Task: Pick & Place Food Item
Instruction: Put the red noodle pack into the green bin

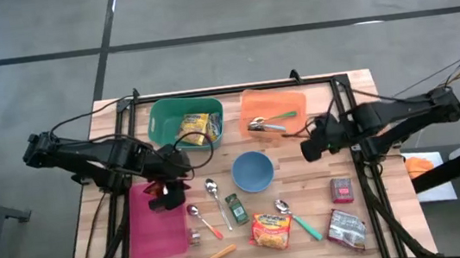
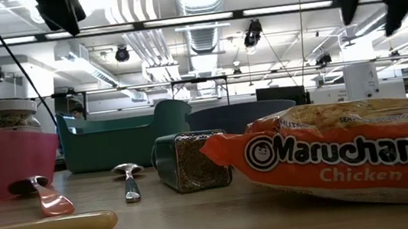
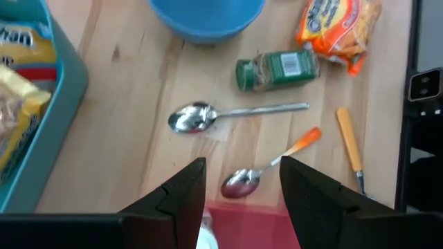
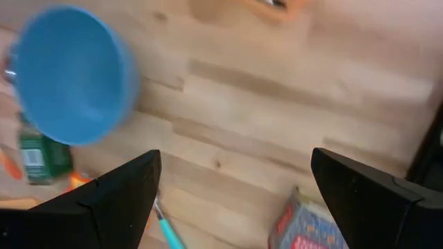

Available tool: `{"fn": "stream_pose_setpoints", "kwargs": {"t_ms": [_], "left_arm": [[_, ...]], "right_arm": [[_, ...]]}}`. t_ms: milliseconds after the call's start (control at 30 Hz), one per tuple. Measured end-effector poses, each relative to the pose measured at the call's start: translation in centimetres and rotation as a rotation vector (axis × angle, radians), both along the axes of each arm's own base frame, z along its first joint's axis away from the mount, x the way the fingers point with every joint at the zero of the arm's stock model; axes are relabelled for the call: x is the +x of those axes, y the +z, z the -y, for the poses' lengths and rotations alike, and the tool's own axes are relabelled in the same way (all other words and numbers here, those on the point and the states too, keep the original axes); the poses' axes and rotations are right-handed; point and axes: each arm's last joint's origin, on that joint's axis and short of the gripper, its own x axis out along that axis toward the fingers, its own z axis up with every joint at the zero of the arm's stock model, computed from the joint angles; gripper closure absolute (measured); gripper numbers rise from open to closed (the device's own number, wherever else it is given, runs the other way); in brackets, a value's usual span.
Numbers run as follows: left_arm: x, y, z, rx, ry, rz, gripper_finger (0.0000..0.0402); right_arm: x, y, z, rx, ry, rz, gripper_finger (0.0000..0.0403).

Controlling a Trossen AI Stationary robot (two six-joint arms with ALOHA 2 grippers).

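An orange Maruchan ramen packet [image 1: 272, 230] lies flat near the table's front, with a green spice jar [image 1: 236, 208] on its side just behind it. A red packet [image 1: 342, 189] and a silver bag [image 1: 346, 229] lie at the front right. A yellow noodle packet [image 1: 199, 128] rests in the green bin [image 1: 159, 120]. My left gripper [image 1: 167, 197] hangs open over the far right corner of the pink bin [image 1: 156, 228], nothing between its fingers [image 3: 187, 190]. My right gripper [image 1: 309, 149] stands wide open above bare wood, right of the blue bowl [image 1: 252, 172].
An orange bin [image 1: 273, 111] at the back holds cutlery. Several spoons [image 1: 216, 198] lie between the pink bin and the ramen packet, one with an orange handle [image 3: 297, 145]. A jar [image 2: 11, 113] stands in the pink bin. A black frame [image 1: 234, 91] borders the table.
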Motion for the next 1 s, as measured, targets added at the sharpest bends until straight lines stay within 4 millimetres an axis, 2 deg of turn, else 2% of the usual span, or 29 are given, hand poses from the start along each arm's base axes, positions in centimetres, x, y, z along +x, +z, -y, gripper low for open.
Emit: {"fn": "stream_pose_setpoints", "kwargs": {"t_ms": [233, 533, 800, 1000], "left_arm": [[0.4, 0.2, -0.3, 0.022, -0.04, 0.048, 0.0214], [0.9, 0.3, -1.7, 0.044, -0.02, 0.069, 0.0214], [1.1, 0.4, -2.5, 0.046, 0.014, 0.082, 0.0214], [1.1, 0.4, -2.5, 0.046, 0.015, 0.082, 0.0214]], "right_arm": [[-1.1, -2.8, -2.3, 0.066, -0.089, -0.088, 0.0034], [-2.0, -4.3, -3.9, 0.097, -0.094, -0.136, 0.0034], [-0.4, -4.2, -5.5, 0.09, 0.24, 0.012, 0.0034], [0.4, -5.4, -7.7, 0.191, 0.518, -0.062, 0.0034]]}}
